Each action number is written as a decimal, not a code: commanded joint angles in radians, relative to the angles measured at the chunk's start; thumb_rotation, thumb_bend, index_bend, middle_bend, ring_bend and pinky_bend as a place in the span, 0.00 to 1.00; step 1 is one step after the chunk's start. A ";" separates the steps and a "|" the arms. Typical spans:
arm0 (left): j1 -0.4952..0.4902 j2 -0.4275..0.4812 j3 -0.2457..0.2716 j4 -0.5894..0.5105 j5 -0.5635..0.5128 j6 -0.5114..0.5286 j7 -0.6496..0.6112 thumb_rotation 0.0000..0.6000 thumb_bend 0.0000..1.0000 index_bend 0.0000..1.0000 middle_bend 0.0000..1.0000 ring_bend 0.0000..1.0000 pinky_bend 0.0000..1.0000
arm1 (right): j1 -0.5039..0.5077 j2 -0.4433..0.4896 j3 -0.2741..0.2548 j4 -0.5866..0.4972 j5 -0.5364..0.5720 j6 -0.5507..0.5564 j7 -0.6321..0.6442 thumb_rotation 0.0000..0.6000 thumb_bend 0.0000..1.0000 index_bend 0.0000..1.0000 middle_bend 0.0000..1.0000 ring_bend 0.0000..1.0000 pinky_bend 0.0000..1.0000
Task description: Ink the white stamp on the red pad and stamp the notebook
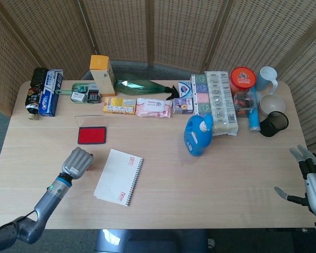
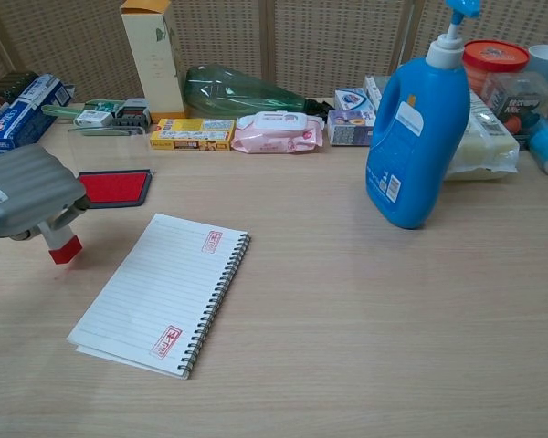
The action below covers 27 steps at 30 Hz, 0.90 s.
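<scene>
Red-tipped, the stamp (image 2: 62, 245) sits in the left hand (image 2: 26, 192), fingers wrapped round it, its base seemingly on the table (image 2: 365, 301) between the red pad (image 2: 114, 187) and notebook (image 2: 164, 290). The right hand (image 1: 310, 182) hangs empty, fingers spread, off the table's edge.

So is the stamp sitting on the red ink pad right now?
No, the left hand holds the stamp over bare table, off the red ink pad and left of the notebook.
</scene>
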 commanded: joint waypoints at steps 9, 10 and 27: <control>-0.004 -0.003 -0.006 -0.015 -0.020 -0.008 0.064 1.00 0.24 0.67 1.00 1.00 1.00 | -0.001 0.005 0.000 -0.001 -0.002 0.001 0.008 0.87 0.00 0.02 0.00 0.00 0.00; -0.004 -0.004 -0.006 -0.016 -0.022 -0.009 0.065 1.00 0.24 0.67 1.00 1.00 1.00 | -0.001 0.004 0.000 -0.001 -0.002 0.001 0.008 0.88 0.00 0.02 0.00 0.00 0.00; -0.003 0.014 -0.003 -0.044 -0.015 0.004 0.084 1.00 0.23 0.67 1.00 1.00 1.00 | -0.001 0.006 0.000 -0.001 -0.001 0.001 0.008 0.87 0.00 0.02 0.00 0.00 0.00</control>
